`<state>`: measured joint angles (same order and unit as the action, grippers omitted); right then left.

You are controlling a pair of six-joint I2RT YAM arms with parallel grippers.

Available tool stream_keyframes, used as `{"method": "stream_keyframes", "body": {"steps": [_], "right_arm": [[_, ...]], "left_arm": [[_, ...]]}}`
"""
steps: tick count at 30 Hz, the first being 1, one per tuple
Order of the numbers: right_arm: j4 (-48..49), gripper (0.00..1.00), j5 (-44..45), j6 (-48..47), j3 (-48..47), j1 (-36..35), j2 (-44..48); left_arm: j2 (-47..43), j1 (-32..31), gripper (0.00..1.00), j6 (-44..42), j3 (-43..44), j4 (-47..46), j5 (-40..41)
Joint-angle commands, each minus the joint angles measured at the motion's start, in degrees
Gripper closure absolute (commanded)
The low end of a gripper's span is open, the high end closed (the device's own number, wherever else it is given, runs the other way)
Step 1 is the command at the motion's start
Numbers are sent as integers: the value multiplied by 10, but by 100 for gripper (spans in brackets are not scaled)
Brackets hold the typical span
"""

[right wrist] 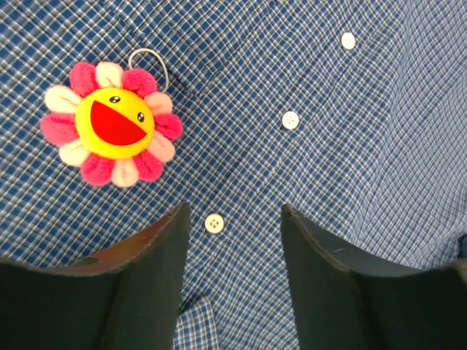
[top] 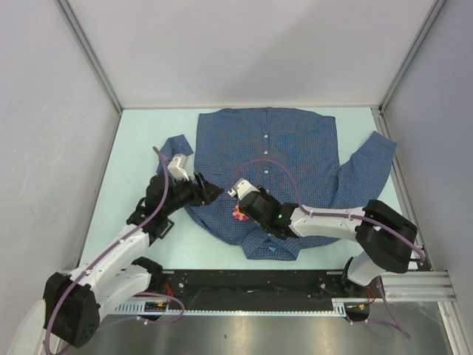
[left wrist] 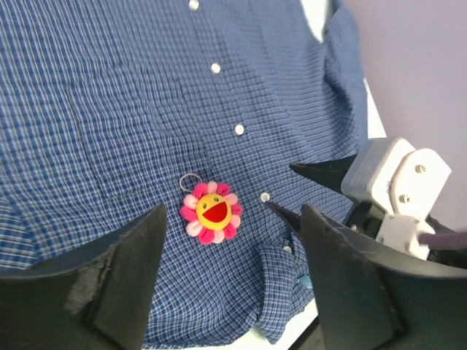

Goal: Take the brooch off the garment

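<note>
The blue checked shirt (top: 281, 155) lies flat on the table, collar toward the arms. The brooch (top: 240, 214), a pink-red flower with a yellow smiling centre, is pinned near the button row; it shows in the left wrist view (left wrist: 211, 212) and the right wrist view (right wrist: 111, 124), with a small metal ring at its top. My left gripper (top: 213, 191) is open above the shirt's left part, the brooch ahead between its fingers. My right gripper (top: 247, 207) is open just right of the brooch, over a white button (right wrist: 214, 223).
The shirt's right sleeve (top: 369, 174) folds along the right side and the left cuff (top: 177, 144) lies at the left. The right arm's fingers (left wrist: 321, 172) show in the left wrist view. Pale table (top: 140, 148) surrounds the shirt; metal frame posts stand at the back corners.
</note>
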<state>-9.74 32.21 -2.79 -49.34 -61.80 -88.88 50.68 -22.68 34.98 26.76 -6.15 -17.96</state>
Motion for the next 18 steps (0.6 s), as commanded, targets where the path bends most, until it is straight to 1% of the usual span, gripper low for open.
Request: {"method": "stream_keyframes", "body": {"steps": [1, 2, 3, 4, 8, 10, 11, 13, 14, 15, 17, 18], "right_arm": [[59, 46, 36, -59, -21, -3, -23], [58, 45, 31, -63, -20, -3, -27], [53, 46, 10, -65, -20, -6, -28], [55, 45, 1, -69, -21, -9, -29], [68, 38, -35, -80, -20, -31, -35], [74, 37, -29, -62, -22, -34, -37], [67, 36, -17, -12, -23, -31, -34], [54, 32, -28, 49, -24, -7, -13], [33, 32, -43, 130, -24, 2, -1], [24, 32, -56, 167, -24, 11, 17], [6, 32, -112, 260, -21, 34, 34], [2, 32, -124, 286, -19, 39, 39]], "left_arm": [[44, -34, 24, 33, -13, -65, 46], [56, -43, 26, 53, -11, -70, 49], [68, -46, 30, 63, -9, -69, 52], [98, -47, 32, 83, -5, -69, 58], [157, -49, 40, 125, 0, -55, 71], [175, -49, 44, 140, -5, -79, 58], [189, -50, 46, 146, -8, -90, 43], [201, -56, 47, 141, -9, -105, 32], [206, -59, 46, 134, -7, -101, 33], [209, -61, 46, 123, -4, -101, 33], [217, -69, 46, 113, -2, -105, 21], [223, -71, 47, 106, 7, -98, 17]]}}
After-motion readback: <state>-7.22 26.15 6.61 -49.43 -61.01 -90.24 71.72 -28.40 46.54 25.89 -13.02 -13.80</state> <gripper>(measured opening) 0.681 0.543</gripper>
